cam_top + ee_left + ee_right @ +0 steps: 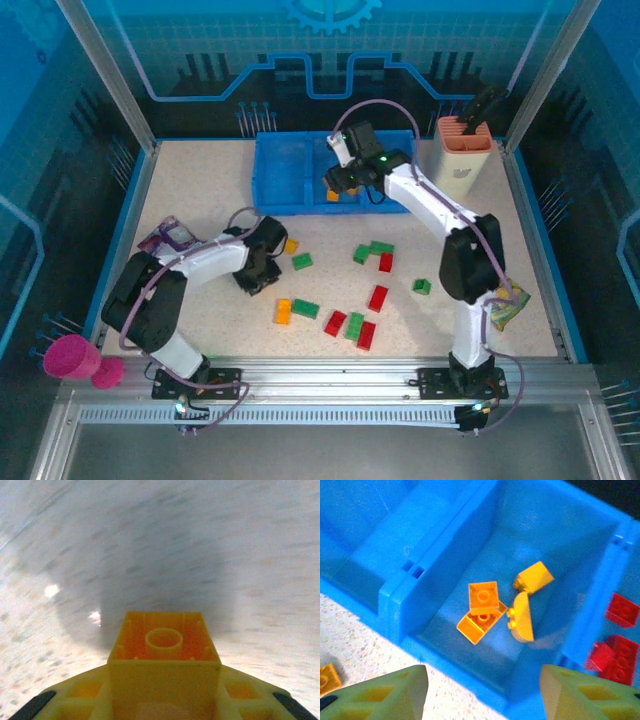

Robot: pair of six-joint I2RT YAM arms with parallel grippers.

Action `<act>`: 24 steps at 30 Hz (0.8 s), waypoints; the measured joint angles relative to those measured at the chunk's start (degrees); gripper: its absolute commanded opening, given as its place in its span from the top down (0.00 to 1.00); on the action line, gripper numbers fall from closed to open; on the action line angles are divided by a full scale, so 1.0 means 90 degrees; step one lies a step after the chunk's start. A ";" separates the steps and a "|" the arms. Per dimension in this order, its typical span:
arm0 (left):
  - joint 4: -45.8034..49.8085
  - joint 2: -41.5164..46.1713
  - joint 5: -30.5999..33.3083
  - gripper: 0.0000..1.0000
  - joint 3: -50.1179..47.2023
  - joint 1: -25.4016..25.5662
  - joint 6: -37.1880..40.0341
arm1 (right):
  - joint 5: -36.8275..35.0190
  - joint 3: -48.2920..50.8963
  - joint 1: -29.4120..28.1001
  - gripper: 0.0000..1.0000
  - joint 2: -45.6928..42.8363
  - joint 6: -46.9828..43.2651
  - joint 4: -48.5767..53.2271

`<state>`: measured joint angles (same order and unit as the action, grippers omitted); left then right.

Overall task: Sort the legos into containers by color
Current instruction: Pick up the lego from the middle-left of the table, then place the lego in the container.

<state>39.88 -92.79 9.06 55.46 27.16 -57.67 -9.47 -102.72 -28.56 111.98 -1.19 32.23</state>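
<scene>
Right wrist view: four orange legos point(483, 600) in middle container point(395, 600), red legos point(620, 611) at right; right claw point(485, 682) spread. Left claw point(164, 697) pinching another orange lego point(164, 640) above speckled desk point(225, 555).

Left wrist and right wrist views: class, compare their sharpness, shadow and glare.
Left wrist view: speckled white table streaked by motion blur, small orange-yellow plastic brick sharp, dark shadow around it, two glare spots to its left. Right wrist view: slightly soft overall; orange-yellow bricks in the blue plastic bin tray read clearly.
</scene>
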 measured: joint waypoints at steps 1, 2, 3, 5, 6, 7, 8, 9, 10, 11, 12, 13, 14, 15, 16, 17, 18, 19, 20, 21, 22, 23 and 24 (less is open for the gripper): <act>0.0017 -0.0124 0.0041 0.86 0.0396 0.0002 0.0226 | -0.0056 0.0228 0.0002 0.37 -0.0296 0.0041 -0.0010; 0.0041 -0.0228 0.0070 0.86 0.0748 0.0002 0.0427 | -0.0095 0.0425 0.0002 0.36 -0.0537 0.0087 -0.0022; 0.0051 -0.0357 0.0126 0.86 0.1197 0.0010 0.0665 | -0.0124 0.0651 0.0002 0.36 -0.0809 0.0138 -0.0019; 0.0041 -0.0597 0.0214 0.85 0.2006 0.0022 0.1107 | -0.0187 0.1117 0.0005 0.36 -0.1290 0.0240 -0.0027; 0.0039 -0.0741 0.0260 0.86 0.2443 0.0029 0.1314 | -0.0202 0.1348 0.0010 0.36 -0.1496 0.0299 -0.0019; 0.0073 -0.0933 0.0328 0.85 0.2946 0.0039 0.1542 | -0.0233 0.1610 0.0015 0.36 -0.1698 0.0359 -0.0015; 0.0087 -0.1110 0.0372 0.85 0.3366 0.0046 0.1700 | -0.0243 0.1846 0.0017 0.36 -0.1855 0.0418 -0.0010; 0.0090 -0.1311 0.0410 0.85 0.3806 0.0051 0.1860 | -0.0248 0.2096 0.0024 0.36 -0.2001 0.0476 0.0024; 0.0095 -0.1554 0.0447 0.85 0.4282 0.0058 0.2023 | -0.0236 0.2358 0.0027 0.37 -0.2132 0.0544 0.0073; 0.0075 -0.1732 0.0474 0.85 0.4617 0.0061 0.2132 | -0.0233 0.2535 0.0029 0.37 -0.2212 0.0580 0.0148; 0.0085 -0.1979 0.0498 0.85 0.5054 0.0068 0.2273 | -0.0231 0.2732 0.0029 0.37 -0.2293 0.0624 0.0231; 0.0097 -0.2208 0.0522 0.85 0.5435 0.0075 0.2380 | -0.0214 0.2912 0.0029 0.37 -0.2370 0.0668 0.0330; 0.0078 -0.2416 0.0542 0.85 0.5763 0.0085 0.2463 | -0.0199 0.3058 0.0029 0.37 -0.2441 0.0702 0.0430; 0.0121 -0.2725 0.0563 0.85 0.6217 0.0095 0.2582 | -0.0168 0.3228 0.0029 0.37 -0.2540 0.0750 0.0505; 0.0121 -0.3033 0.0585 0.85 0.6649 0.0107 0.2657 | -0.0129 0.3385 0.0029 0.37 -0.2654 0.0806 0.0588; 0.0155 -0.3308 0.0605 0.85 0.7023 0.0117 0.2739 | -0.0092 0.3519 0.0029 0.36 -0.2773 0.0852 0.0653; 0.0165 -0.3623 0.0636 0.85 0.7427 0.0124 0.2800 | -0.0056 0.3665 0.0032 0.37 -0.2924 0.0911 0.0695; 0.0192 -0.3934 0.0656 0.85 0.7805 0.0129 0.2854 | -0.0024 0.3798 0.0032 0.37 -0.3084 0.0974 0.0753; 0.0221 -0.4216 0.0687 0.86 0.8138 0.0134 0.2912 | 0.0010 0.3908 0.0032 0.37 -0.3237 0.1025 0.0780; 0.0240 -0.4554 0.0709 0.85 0.8517 0.0134 0.2958 | 0.0049 0.4019 0.0034 0.36 -0.3402 0.1081 0.0804; 0.0299 -0.4855 0.0738 0.86 0.8852 0.0134 0.2982 | 0.0078 0.4109 0.0034 0.36 -0.3543 0.1129 0.0816; 0.0347 -0.5115 0.0760 0.86 0.9141 0.0134 0.3021 | 0.0100 0.4184 0.0034 0.36 -0.3660 0.1171 0.0831; 0.0386 -0.5413 0.0797 0.86 0.9459 0.0134 0.3075 | 0.0112 0.4257 0.0034 0.36 -0.3769 0.1214 0.0850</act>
<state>43.35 -141.51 16.23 140.59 28.36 -30.00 -8.47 -64.40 -28.25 78.06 9.74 39.88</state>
